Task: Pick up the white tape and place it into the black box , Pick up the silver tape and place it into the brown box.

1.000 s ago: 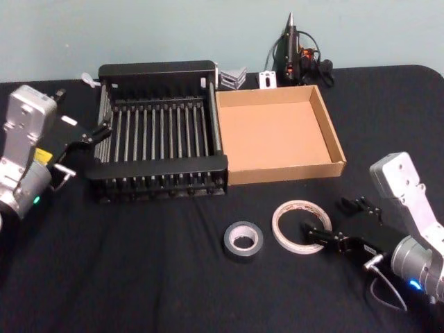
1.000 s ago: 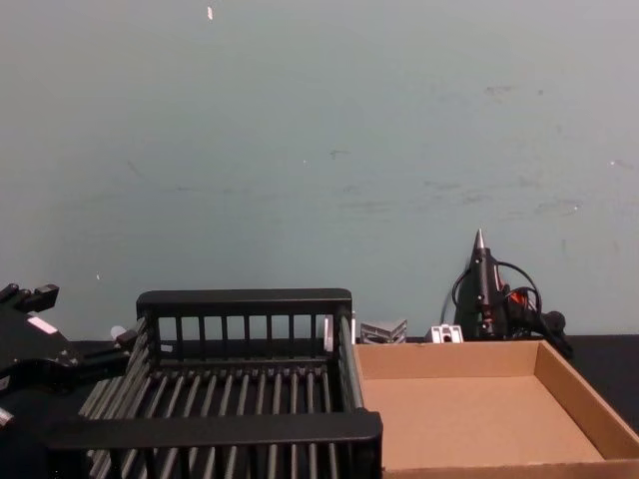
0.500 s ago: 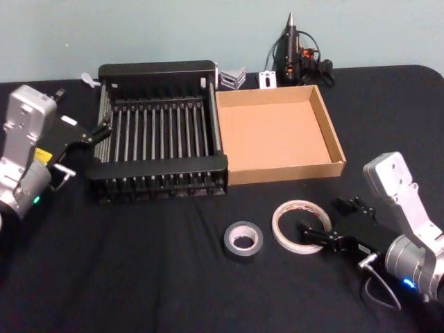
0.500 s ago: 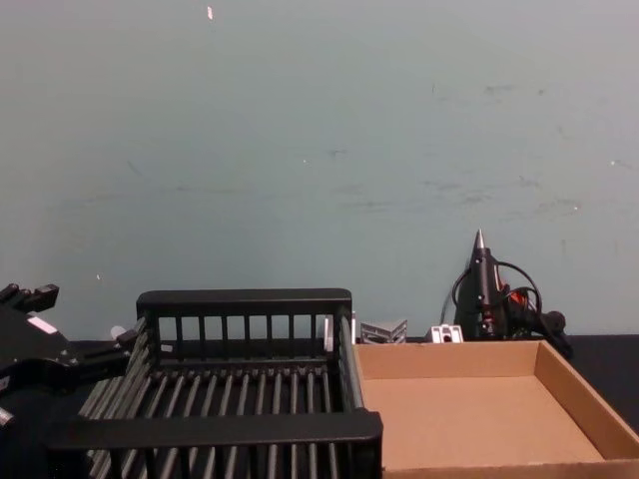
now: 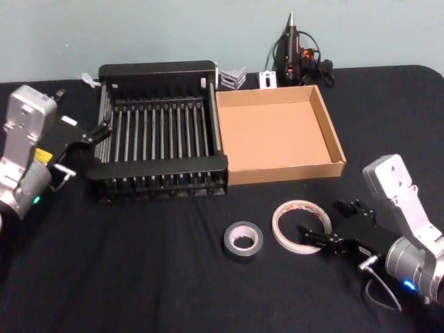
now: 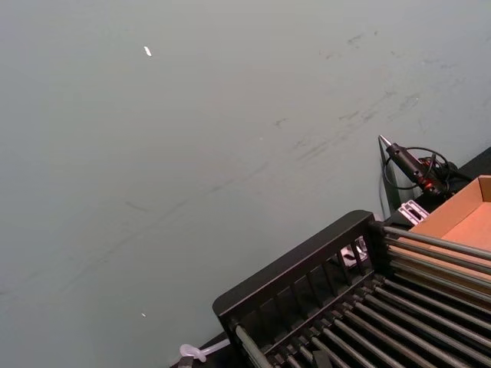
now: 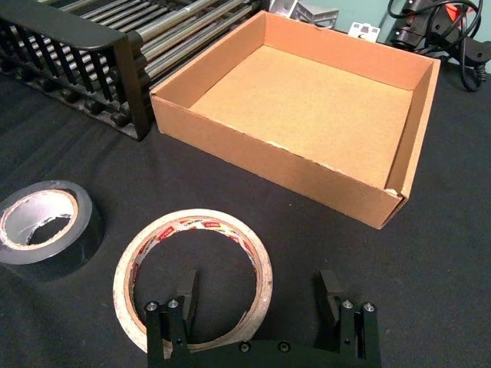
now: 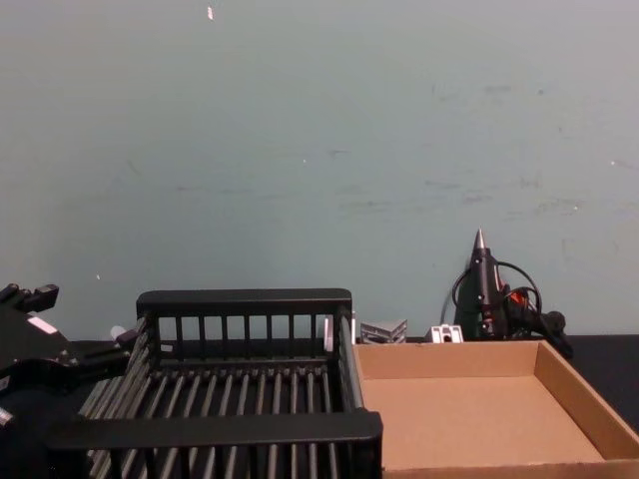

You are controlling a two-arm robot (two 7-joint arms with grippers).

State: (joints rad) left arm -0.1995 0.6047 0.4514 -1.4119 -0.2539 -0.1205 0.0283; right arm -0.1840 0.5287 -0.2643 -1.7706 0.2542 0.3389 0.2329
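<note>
Black cloth covers the tabletop, soft and dark all over. At the far left the left gripper hangs by the left end of the black box; I cannot tell if its jaws are spread or closed.

That box is hard plastic, with thin round bars for a floor and short bars for walls. Its floor bars run from front to back. Touching its right wall sits the brown box, a low cardboard tray with a smooth flat floor, almost square.

Nearer the robot, the silver tape lies flat on the cloth with its hole facing up. It is a small thick ring, shiny dark grey outside and pale inside. Just to its right, not touching, lies the white tape. This one is a wide thin ring, whitish, with red printed marks on its face and a big round hole. It also lies flat, hole up.

The right gripper is low at the near right edge of the white tape. Its jaws are spread wide and hold nothing. One black finger sits over the ring's hole, and the other is out past the ring over bare cloth.

Behind the boxes, by the wall, stands a black glue gun with its tip up.
</note>
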